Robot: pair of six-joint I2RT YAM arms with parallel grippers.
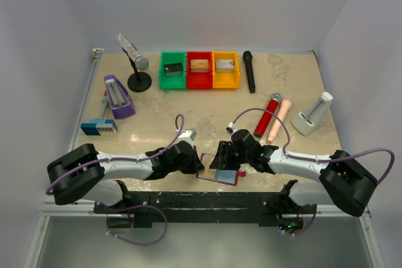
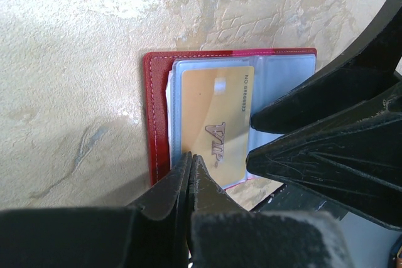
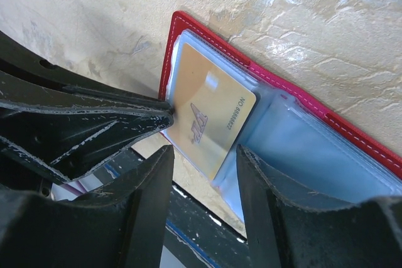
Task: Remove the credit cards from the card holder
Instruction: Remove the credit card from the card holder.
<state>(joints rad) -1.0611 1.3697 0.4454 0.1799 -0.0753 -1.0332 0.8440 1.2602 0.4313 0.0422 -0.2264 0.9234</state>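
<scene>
The card holder point(image 1: 221, 177) lies open at the table's near edge, with dark red edges point(image 2: 154, 117) and light blue clear pockets point(image 3: 314, 149). The gold-tan credit card point(image 2: 217, 123) lies in a pocket on the left page, and also shows in the right wrist view point(image 3: 210, 117). The black and silver-grey cards are hidden. My left gripper point(image 2: 191, 158) is shut, with its tips on the card's near left corner and the left page. My right gripper point(image 3: 204, 164) is open, its fingers on either side of the card's near end without touching it.
Green point(image 1: 173, 70), red point(image 1: 200, 70) and yellow point(image 1: 226, 70) bins holding blocks stand at the back. There is a microphone on a stand point(image 1: 135, 61), a black microphone point(image 1: 249, 71), a red one point(image 1: 267, 115), a purple stapler point(image 1: 117, 96) and a white holder point(image 1: 313, 114). The black front rail point(image 1: 207, 202) lies just below the wallet.
</scene>
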